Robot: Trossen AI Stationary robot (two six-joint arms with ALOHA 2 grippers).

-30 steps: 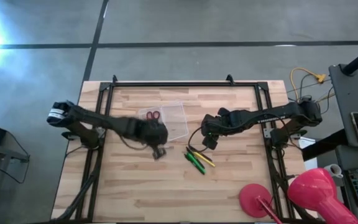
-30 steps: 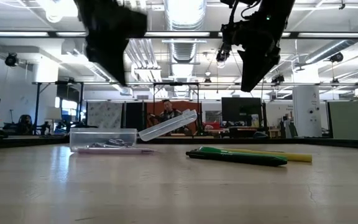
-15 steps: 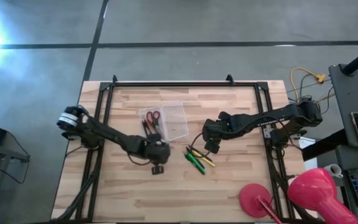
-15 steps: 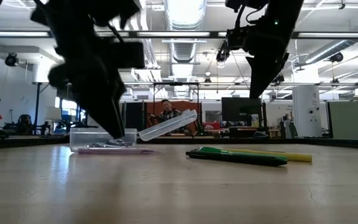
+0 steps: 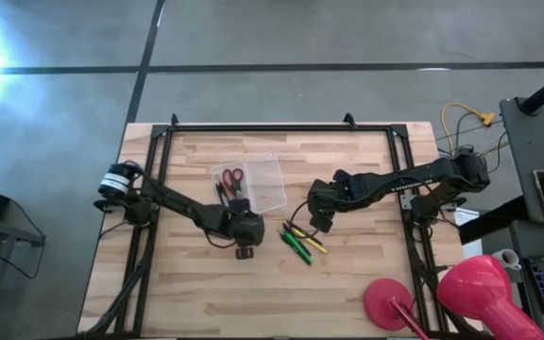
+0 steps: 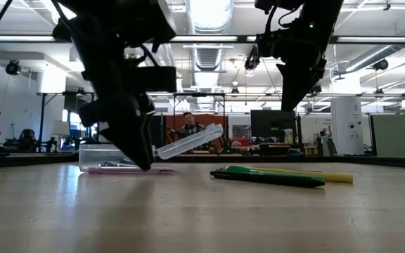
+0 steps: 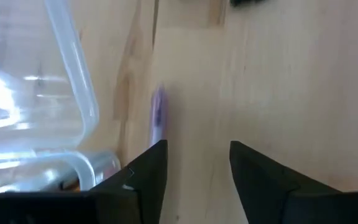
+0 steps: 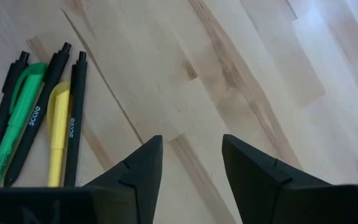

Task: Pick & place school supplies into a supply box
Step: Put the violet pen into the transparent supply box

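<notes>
The clear supply box (image 5: 237,186) stands open, its lid (image 6: 190,140) tilted up. Red-handled scissors (image 5: 231,176) and a few pens (image 5: 223,194) lie inside. A purple pen (image 7: 158,116) lies on the table along the box's near side. My left gripper (image 7: 197,163) is open and low over the table (image 6: 140,159), close beside that pen, with only bare wood between its fingers. Green, yellow and black pens (image 5: 300,244) lie together on the table. My right gripper (image 8: 191,155) hangs open above the table (image 5: 317,219), just beyond their far ends.
A red round-based object (image 5: 390,304) and a pink lamp-like shape (image 5: 480,283) sit at the near right corner. A black frame (image 5: 253,127) borders the table's far and side edges. Bare wood lies toward the near edge.
My left gripper has swung toward the near edge and come down from well above the table to just over it beside the box, opening on the way. The pens on the table and the box have stayed where they were.
</notes>
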